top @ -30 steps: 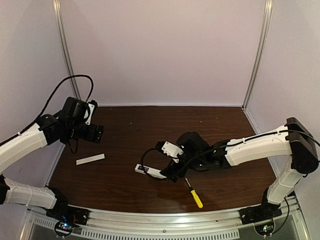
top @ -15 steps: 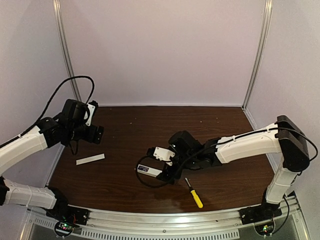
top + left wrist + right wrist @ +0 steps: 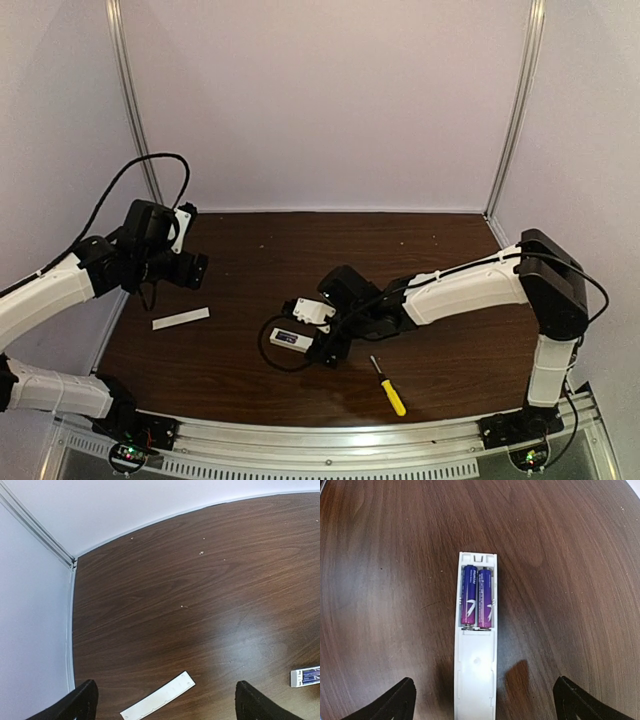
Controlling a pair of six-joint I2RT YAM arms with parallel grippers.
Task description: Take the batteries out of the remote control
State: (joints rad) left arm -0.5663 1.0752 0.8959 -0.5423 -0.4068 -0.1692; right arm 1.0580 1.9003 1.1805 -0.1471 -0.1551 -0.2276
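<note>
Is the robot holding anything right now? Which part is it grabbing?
Nothing is held. The right gripper is open over the remote control, clear of it; the batteries sit inside. The left gripper is open and empty.

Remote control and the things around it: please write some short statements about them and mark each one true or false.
1. Two batteries lie side by side in the open compartment of the remote control. True.
2. The cover closes the battery compartment. False: it lies flat on the table, apart from the remote control, on the left arm's side.
3. The right gripper holds the screwdriver. False: it is open over the remote control, and the screwdriver lies on the table near the front edge.
4. The left gripper is open and holds nothing. True.
</note>
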